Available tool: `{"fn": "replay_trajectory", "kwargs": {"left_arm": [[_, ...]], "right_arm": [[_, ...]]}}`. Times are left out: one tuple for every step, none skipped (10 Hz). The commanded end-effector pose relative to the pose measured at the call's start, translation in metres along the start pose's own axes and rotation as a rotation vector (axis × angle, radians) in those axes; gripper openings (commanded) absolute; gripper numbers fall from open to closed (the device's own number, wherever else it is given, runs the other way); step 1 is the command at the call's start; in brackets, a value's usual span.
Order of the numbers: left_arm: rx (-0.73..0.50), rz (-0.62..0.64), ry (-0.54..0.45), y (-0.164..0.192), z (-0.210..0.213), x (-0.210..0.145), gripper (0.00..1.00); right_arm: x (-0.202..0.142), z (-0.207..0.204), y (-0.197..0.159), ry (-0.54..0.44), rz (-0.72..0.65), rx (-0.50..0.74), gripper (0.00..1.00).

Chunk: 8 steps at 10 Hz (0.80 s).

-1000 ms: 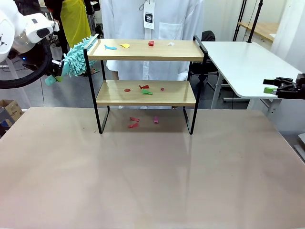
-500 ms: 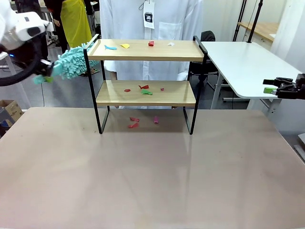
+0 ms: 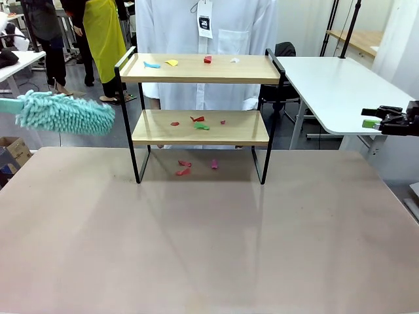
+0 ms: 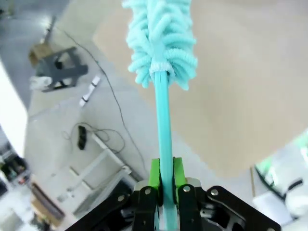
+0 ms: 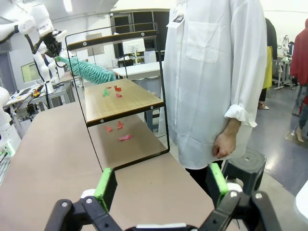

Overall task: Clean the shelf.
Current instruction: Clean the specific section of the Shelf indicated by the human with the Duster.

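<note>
now left gripper clamped on teal duster handle, head left of the shelf, apart; shelf at table's far middle, scraps on both boards; right gripper wide, empty.

Counter: beige, fills lower frame.
Shelf: two-tier, upper centre, standing on counter.
Top-board scraps: blue, yellow, red, white.
Lower-board scraps: red, green.
Counter scraps: red, pink, under shelf.
</note>
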State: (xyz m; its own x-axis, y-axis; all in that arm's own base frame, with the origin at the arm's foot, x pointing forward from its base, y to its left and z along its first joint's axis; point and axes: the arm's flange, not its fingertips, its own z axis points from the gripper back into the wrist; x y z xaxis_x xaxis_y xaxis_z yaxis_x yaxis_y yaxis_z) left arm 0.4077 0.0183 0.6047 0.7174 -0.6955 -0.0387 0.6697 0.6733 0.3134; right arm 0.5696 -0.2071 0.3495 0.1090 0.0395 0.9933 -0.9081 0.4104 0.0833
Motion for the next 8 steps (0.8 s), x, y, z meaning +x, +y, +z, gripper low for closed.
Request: {"fn": "replay_trajectory", "kwargs": {"left_arm": [[0.004,-0.287,0.03,-0.004,0.014,-0.019,0.13],[-0.029,-0.377,0.028,-0.01,0.018,-0.028,0.13],[-0.066,-0.482,0.018,-0.02,0.021,-0.035,0.13],[-0.071,-0.594,0.005,-0.03,0.024,-0.043,0.13],[-0.059,-0.681,-0.006,-0.037,0.025,-0.047,0.13],[-0.027,-0.74,-0.008,-0.046,0.027,-0.05,0.13],[-0.019,-0.809,-0.006,-0.055,0.027,-0.052,0.13],[-0.027,-0.827,-0.01,-0.059,0.027,-0.052,0.13]], "right_arm": [[0.003,-0.002,0.0,0.0,0.005,0.002,1.0],[0.003,-0.002,0.0,0.0,0.005,0.002,1.0],[0.003,-0.002,0.0,0.0,0.005,0.002,1.0],[0.003,-0.002,0.0,0.0,0.005,0.002,1.0],[0.003,-0.002,0.0,0.0,0.005,0.002,1.0],[0.003,-0.002,0.0,0.0,0.005,0.002,1.0],[0.003,-0.002,0.0,0.0,0.005,0.002,1.0],[0.003,-0.002,0.0,0.0,0.005,0.002,1.0]]}}
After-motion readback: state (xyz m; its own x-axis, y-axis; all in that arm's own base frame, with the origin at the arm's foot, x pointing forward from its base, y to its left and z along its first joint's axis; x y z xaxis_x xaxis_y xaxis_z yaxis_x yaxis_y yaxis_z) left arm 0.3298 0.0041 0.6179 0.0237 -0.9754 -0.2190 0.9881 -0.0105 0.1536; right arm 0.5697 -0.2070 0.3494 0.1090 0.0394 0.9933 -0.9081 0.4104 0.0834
